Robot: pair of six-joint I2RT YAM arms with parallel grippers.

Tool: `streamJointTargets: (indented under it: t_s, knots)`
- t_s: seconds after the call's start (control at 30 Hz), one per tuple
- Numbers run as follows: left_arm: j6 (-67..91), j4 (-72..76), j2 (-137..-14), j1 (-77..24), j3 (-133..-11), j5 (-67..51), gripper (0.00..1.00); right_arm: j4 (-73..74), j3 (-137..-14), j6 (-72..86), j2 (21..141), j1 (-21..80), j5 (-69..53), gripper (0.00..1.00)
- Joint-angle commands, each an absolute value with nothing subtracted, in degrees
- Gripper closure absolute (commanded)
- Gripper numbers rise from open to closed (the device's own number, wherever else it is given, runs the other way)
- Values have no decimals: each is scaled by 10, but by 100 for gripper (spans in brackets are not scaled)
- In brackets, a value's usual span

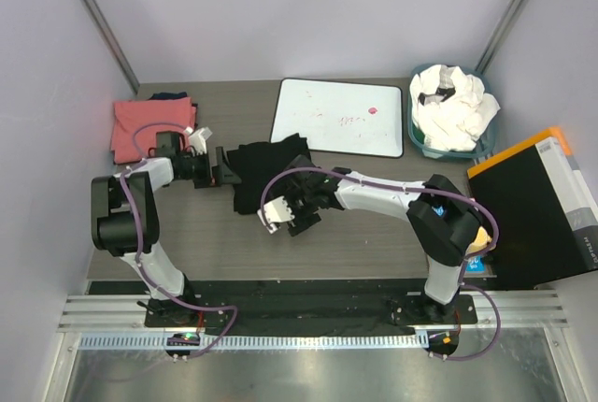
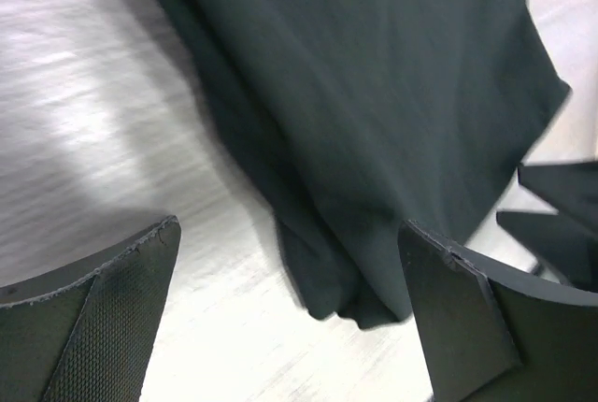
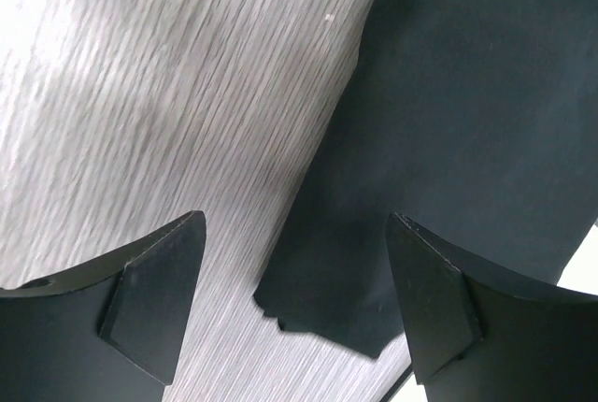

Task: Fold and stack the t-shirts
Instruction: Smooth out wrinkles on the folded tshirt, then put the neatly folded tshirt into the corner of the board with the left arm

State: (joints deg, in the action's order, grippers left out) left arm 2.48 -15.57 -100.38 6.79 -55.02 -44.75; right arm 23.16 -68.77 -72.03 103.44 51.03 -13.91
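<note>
The left gripper (image 2: 290, 234) stands with jaws wide apart over the rumpled black cloth t-shirt (image 2: 374, 93), clasping nothing. The right gripper (image 3: 294, 224) gapes likewise over one corner. The shirt lies midway on the grey wood-grain table (image 1: 374, 234), its front impossible to make out and its near edge hidden under the right gripper.

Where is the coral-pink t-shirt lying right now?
In the top view, the coral-pink cloth t-shirt lies at the table's far-left corner, just beyond the left pincer, left of the black cloth t-shirt and the flat white board.
</note>
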Motion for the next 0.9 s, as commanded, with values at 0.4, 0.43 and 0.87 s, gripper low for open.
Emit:
streamJointTargets:
  t_s: [0.4, 0.43, 0.87]
  knots:
    - [96, -159, -1017, -16, -598, -267, 0, 117, -742, -741, 1110, 523, -137, 17]
    - [101, -160, -1017, -27, -599, -265, 0, 116, -743, -740, 1110, 524, -138, 17]
    - [221, -91, -1010, -51, -550, -291, 0, 96, -729, -734, 1107, 523, -128, 17]
